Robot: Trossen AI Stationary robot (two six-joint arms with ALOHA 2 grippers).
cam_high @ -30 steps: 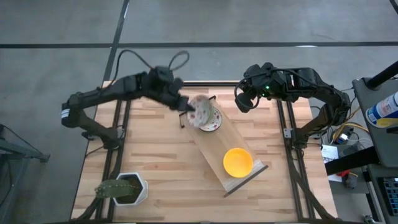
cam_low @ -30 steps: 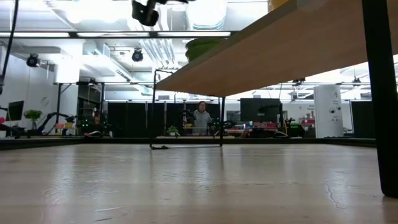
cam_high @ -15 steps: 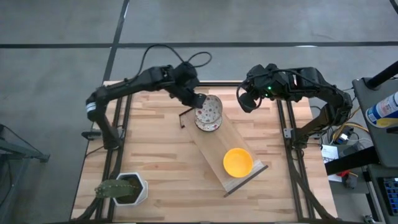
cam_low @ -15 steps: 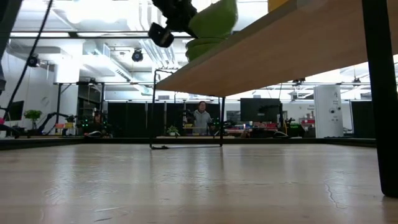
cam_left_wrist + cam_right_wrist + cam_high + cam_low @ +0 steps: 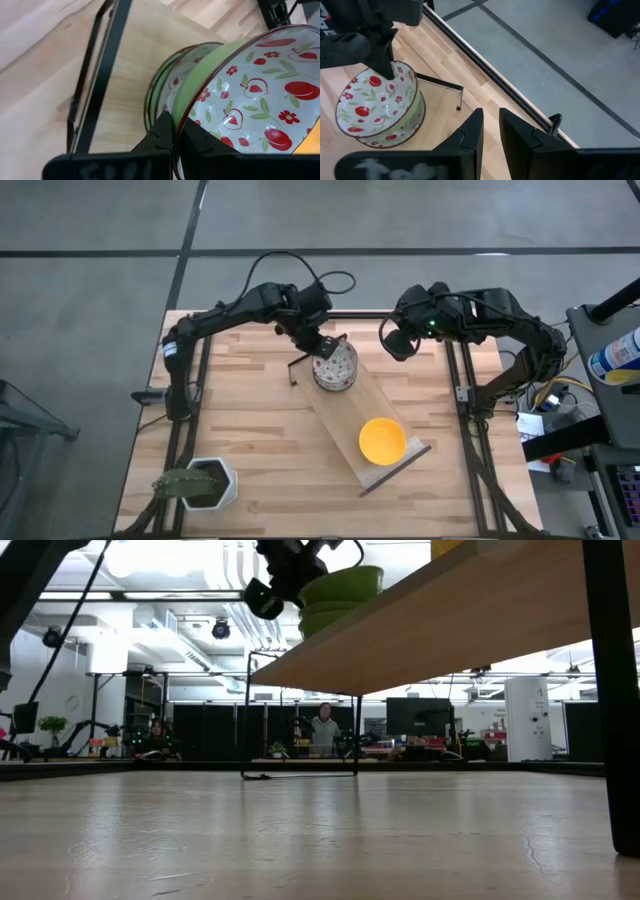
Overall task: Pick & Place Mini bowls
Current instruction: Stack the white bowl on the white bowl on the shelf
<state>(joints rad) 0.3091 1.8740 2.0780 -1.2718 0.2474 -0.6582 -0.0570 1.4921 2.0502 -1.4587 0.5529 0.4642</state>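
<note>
My left gripper (image 5: 322, 346) is shut on a mini bowl (image 5: 337, 362), white inside with red fruit and flowers and green outside (image 5: 250, 95). This bowl sits, a little tilted, in a second patterned bowl (image 5: 161, 97) at the far end of a raised wooden board (image 5: 395, 470). The low view shows three stacked, the upper bowl (image 5: 345, 582) over two lower bowls (image 5: 322, 618). A plain yellow bowl (image 5: 382, 439) rests on its base nearer along the board. My right gripper (image 5: 393, 343) hovers to the right of the stack, open by a narrow gap (image 5: 491, 120), touching nothing. My left gripper pinches the upper bowl's rim (image 5: 184, 120) on its far-left side, one finger (image 5: 162, 132) on the green outside and the other on the patterned inside. The fingers slant down from the table's far left. The bowl's underside rests in the bowl below, slightly tilted.
The board stands on thin black legs (image 5: 293, 375) and runs slantwise from the table's far middle toward its near right. A white hexagonal pot with a green plant (image 5: 197, 483) stands at the near left corner. Black frame rails (image 5: 458, 380) run along both table sides.
My left gripper has moved toward the table's right and come down over the board's far end, staying shut on the patterned bowl. The bowl, steeply tipped and high a second ago, has levelled out and settled into the patterned bowl below.
</note>
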